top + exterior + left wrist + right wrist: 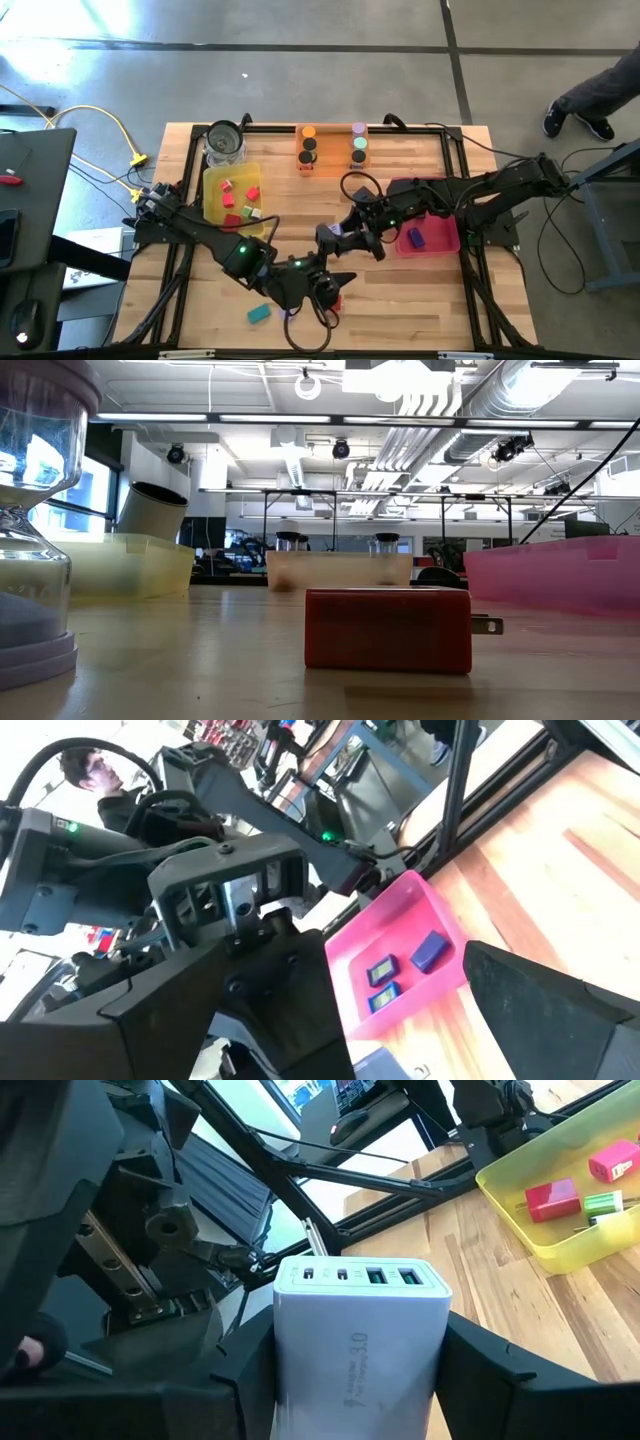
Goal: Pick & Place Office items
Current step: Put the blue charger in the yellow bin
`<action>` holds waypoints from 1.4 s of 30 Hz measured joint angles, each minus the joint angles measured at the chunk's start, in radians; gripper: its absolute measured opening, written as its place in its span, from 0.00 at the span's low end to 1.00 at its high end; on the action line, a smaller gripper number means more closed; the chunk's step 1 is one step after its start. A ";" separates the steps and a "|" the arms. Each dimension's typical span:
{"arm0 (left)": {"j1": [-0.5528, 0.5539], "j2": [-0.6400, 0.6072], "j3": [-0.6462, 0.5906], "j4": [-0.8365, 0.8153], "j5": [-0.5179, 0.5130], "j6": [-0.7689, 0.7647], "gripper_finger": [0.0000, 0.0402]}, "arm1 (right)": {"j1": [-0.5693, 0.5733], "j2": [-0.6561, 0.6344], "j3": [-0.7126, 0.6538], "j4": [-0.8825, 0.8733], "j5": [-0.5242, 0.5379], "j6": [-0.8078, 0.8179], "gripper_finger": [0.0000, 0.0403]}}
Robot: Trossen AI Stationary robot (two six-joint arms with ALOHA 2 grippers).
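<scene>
I hold white charger point(362, 1342) pinched in right gripper point(360, 1380) | bound for yellow tray point(440, 238) | left gripper point(335, 285) spread, waiting

You are looking at the right pincer point(355, 1370) sitting mid-table, clamping a charger block point(360, 1330). The left pincer point(335, 285) is waiting just beside it with fingers apart, toward the table's point(400, 310) front edge. A tray point(440, 235) holding small blocks point(414, 238) is lying just behind the right pincer's wrist. Another tray point(215, 195) with blocks is sitting well off on the left pincer's far side, a jar point(224, 143) behind it.
</scene>
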 joint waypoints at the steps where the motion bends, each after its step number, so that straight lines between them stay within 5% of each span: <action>1: 0.002 0.000 0.000 0.000 0.000 0.004 0.99 | 0.000 0.000 0.000 0.000 0.000 0.000 0.49; 10: 0.025 0.000 0.000 0.022 0.000 -0.009 0.99 | 0.000 0.000 0.000 0.001 -0.006 -0.001 0.49; 15: 0.011 0.000 0.000 0.030 -0.004 -0.277 0.99 | -0.002 0.001 0.000 -0.005 0.006 -0.022 0.49; 22: -0.087 0.000 0.000 0.025 -0.374 -0.278 0.99 | 0.000 -0.012 0.000 0.003 0.011 -0.055 0.49; 27: -0.116 0.000 0.000 0.037 -0.494 -0.271 0.99 | -0.025 -0.044 0.000 0.024 0.012 -0.072 0.49; 42: -0.010 0.000 0.000 0.036 -0.461 -0.335 0.99 | -0.052 -0.105 0.000 0.115 -0.013 -0.067 0.49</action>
